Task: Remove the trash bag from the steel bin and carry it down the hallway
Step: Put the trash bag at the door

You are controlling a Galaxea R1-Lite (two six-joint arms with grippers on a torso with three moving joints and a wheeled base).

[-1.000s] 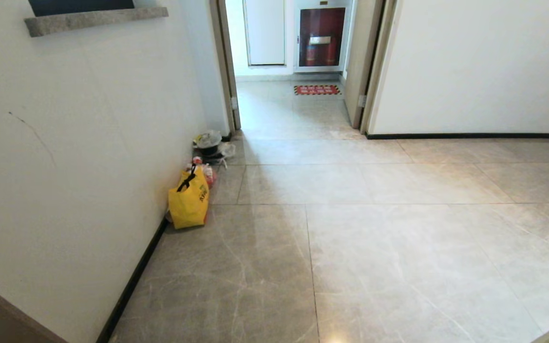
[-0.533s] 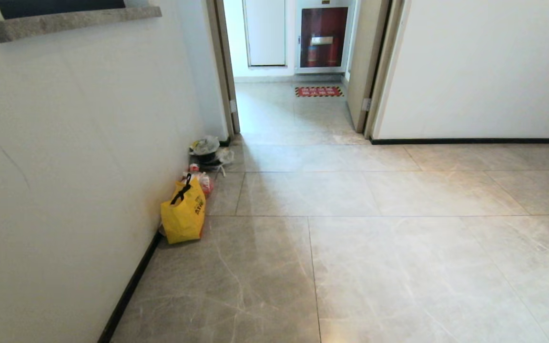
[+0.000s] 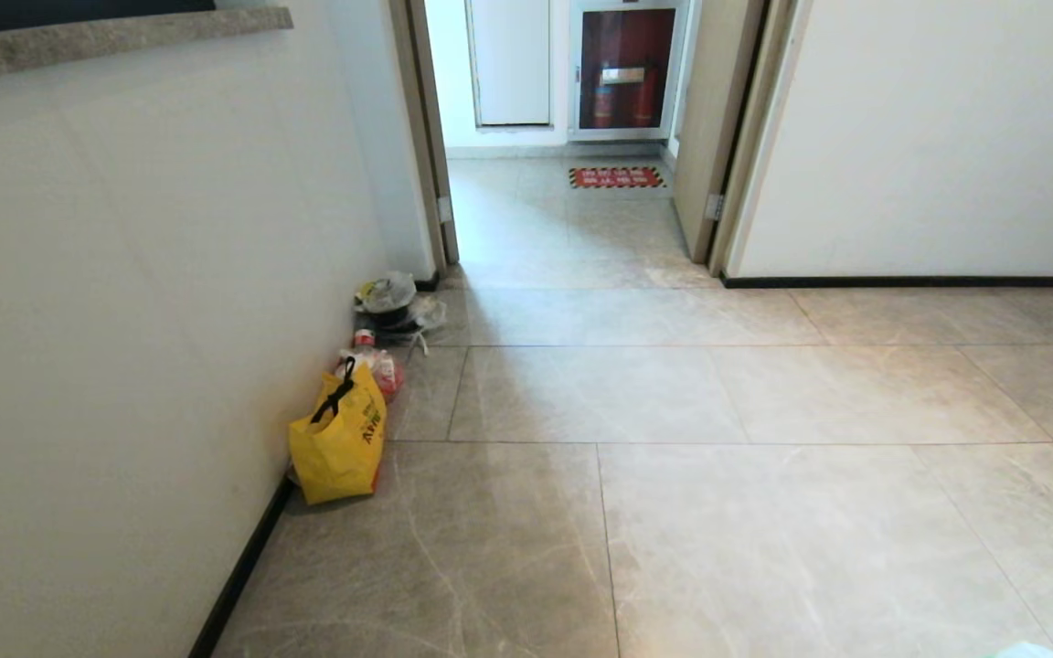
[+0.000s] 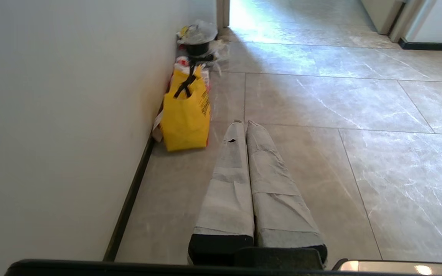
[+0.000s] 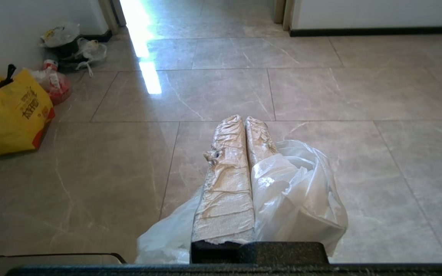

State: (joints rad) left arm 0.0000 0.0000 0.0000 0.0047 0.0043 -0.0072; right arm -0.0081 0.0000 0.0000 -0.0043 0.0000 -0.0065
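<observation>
Plastic, thin and white, hangs from the right gripper (image 5: 244, 119): this is the trash bag (image 5: 301, 191). The two padded fingers (image 5: 226, 184) are pressed tight together with the bag pinched between them, and the bag puffs out on both sides of them. So the bag is already out of its bin and is riding along low over the floor (image 5: 320, 88).

The left gripper (image 4: 243, 123) is squeezed closed too, but it holds nothing. It just points ahead over the tiles.

Past the bag, on the left by the wall (image 3: 124, 274), sits a yellow shopping bag (image 3: 337, 448) with black handles. Behind it is a red packet (image 3: 387, 373), and then a small dark bin (image 3: 391, 315) with clear wrappings heaped on it, right next to the doorway (image 3: 572, 219).

What has changed? The whole head view has slid. The yellow bag now sits lower and more to the left than a moment ago, and the ledge on the wall has slipped toward the corner. The things did not move; the robot did. It is rolling forward down the hallway toward the open door, which is just what the carrying part of the job needs. I think it only has to keep a tight pinch and steer clear of the heap by the wall.
</observation>
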